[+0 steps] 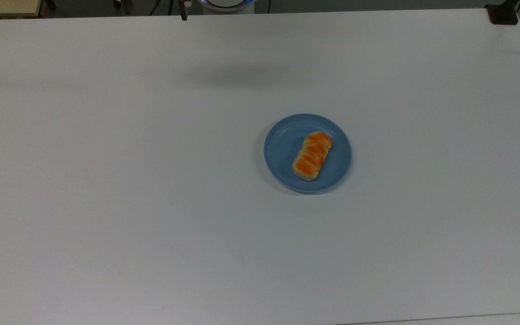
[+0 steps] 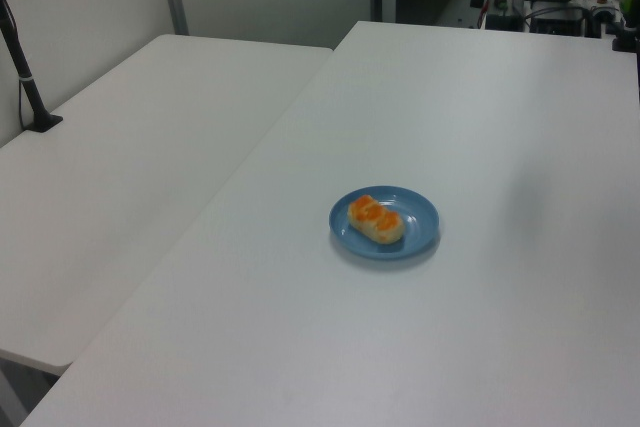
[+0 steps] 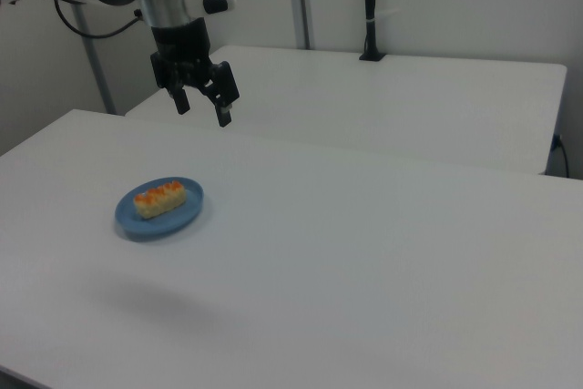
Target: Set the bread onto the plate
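The bread [image 1: 313, 155], a pale loaf with an orange-glazed top, lies flat inside the round blue plate [image 1: 282, 149] on the white table. Both also appear in the left view, bread [image 2: 375, 219] on plate [image 2: 420, 219], and in the right view, bread [image 3: 159, 199] on plate [image 3: 137, 223]. My gripper [image 3: 201, 109] hangs high above the table, up and to the right of the plate in the right view. It is open, with nothing between its fingers, and well apart from the bread.
A second white table [image 2: 130, 147] adjoins the work table on the left view's left, carrying a black post [image 2: 25, 77]. A black clamp [image 1: 503, 13] sits at the top view's top right corner. The robot base [image 1: 226, 3] stands at the far edge.
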You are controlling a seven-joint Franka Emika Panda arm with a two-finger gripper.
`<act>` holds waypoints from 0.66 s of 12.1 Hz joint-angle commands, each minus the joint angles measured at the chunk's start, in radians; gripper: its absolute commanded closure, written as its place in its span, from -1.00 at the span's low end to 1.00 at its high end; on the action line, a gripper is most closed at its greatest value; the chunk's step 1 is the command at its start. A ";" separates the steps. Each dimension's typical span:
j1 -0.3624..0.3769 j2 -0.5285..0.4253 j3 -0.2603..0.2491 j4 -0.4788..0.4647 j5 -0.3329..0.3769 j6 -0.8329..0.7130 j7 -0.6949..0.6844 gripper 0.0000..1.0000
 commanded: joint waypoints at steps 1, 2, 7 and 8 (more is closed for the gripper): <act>0.044 0.006 -0.004 -0.013 -0.016 0.033 0.065 -1.00; 0.049 0.006 -0.004 -0.013 -0.016 0.033 0.065 -1.00; 0.049 0.007 -0.004 -0.013 -0.016 0.033 0.057 -1.00; 0.049 0.007 -0.004 -0.013 -0.016 0.033 0.052 -1.00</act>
